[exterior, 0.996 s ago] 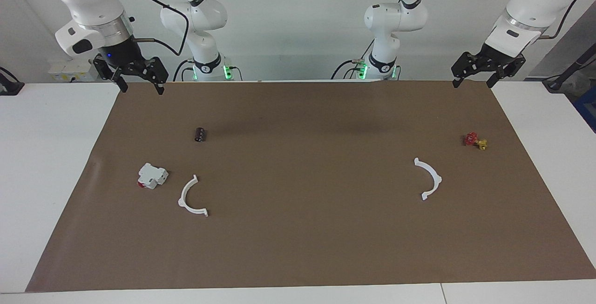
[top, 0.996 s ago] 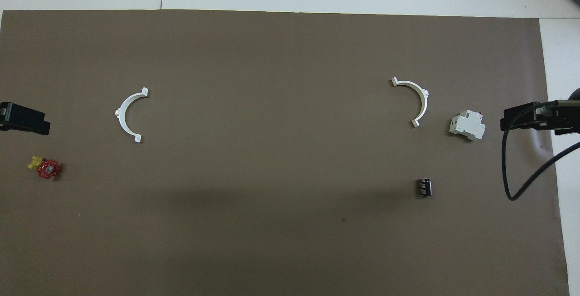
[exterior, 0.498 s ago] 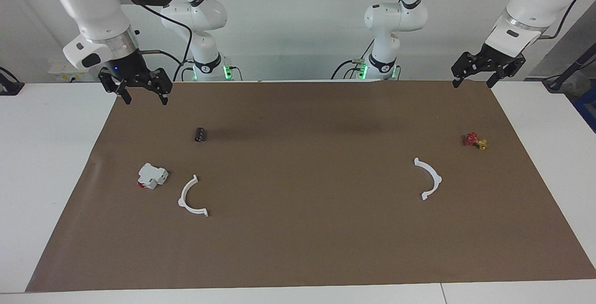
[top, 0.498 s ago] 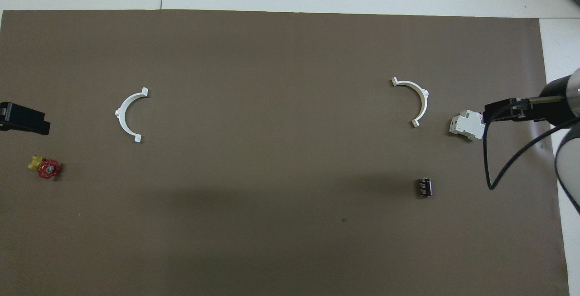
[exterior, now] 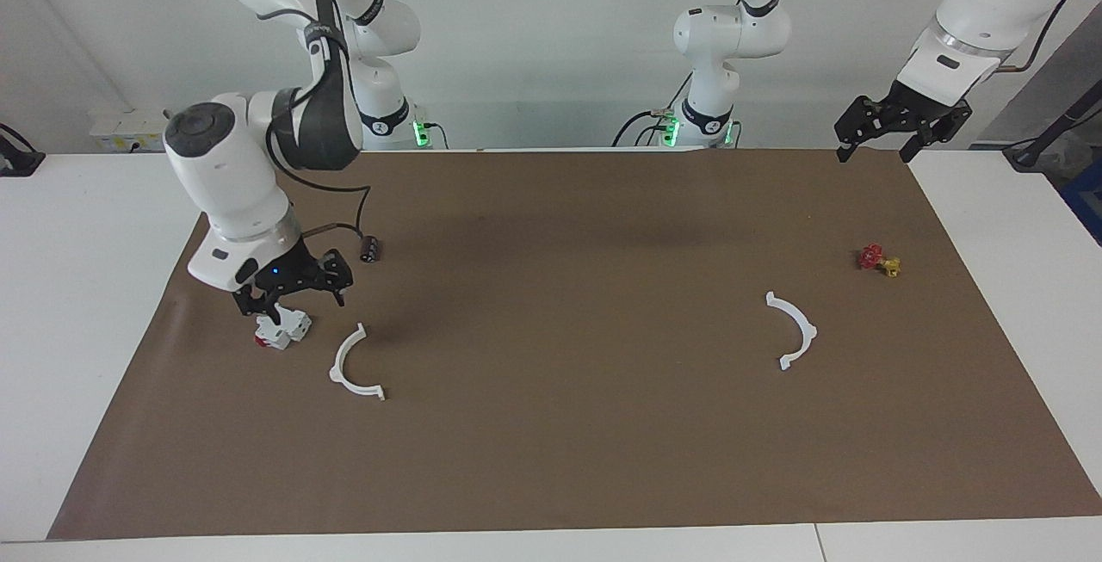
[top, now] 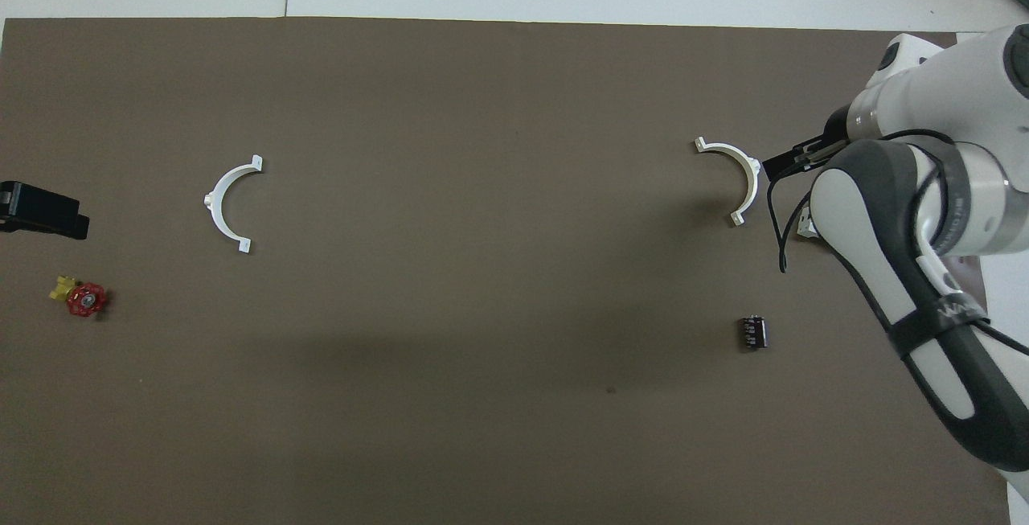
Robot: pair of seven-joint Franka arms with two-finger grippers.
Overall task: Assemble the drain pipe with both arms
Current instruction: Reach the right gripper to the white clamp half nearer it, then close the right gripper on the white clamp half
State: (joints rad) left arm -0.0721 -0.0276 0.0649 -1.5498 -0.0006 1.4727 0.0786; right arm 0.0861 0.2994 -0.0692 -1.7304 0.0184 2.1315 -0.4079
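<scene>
White half-ring (exterior: 355, 366) lay ungrasped; we judged the reach under way: right gripper (exterior: 293, 293), open and empty, must centre over it; left gripper (exterior: 891, 133) waited open.

We see the white block (exterior: 280, 330) crowding beneath the right gripper's (exterior: 293, 293) spread jaws; mat (exterior: 560, 287) around the half-ring (exterior: 351, 366) beside them lies bare.

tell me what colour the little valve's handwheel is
Red, on a yellow body; the valve shows best in the overhead view.
</scene>
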